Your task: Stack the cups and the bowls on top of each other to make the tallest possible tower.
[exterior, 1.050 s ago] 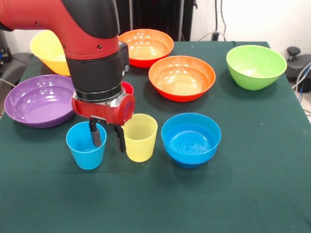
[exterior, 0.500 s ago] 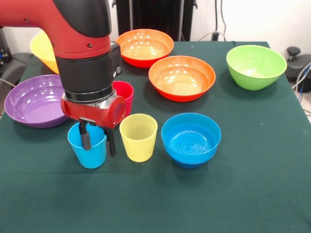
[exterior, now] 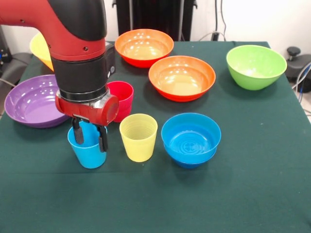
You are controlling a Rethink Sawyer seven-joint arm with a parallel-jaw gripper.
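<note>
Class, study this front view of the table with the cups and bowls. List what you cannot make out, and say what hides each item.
1. Yellow bowl: mostly hidden behind the arm.
2. Red-pink cup: its left side is covered by the gripper housing.
3. Light blue cup: the fingers cover part of its rim, so contact with the wall is unclear.
4. Purple bowl: its right rim is behind the arm.

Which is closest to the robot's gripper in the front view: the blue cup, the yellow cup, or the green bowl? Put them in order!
Measured from the gripper:
1. Light blue cup, right at the fingers.
2. Yellow cup, just to its right in the picture.
3. Lime green bowl, far off at the upper right.
</note>
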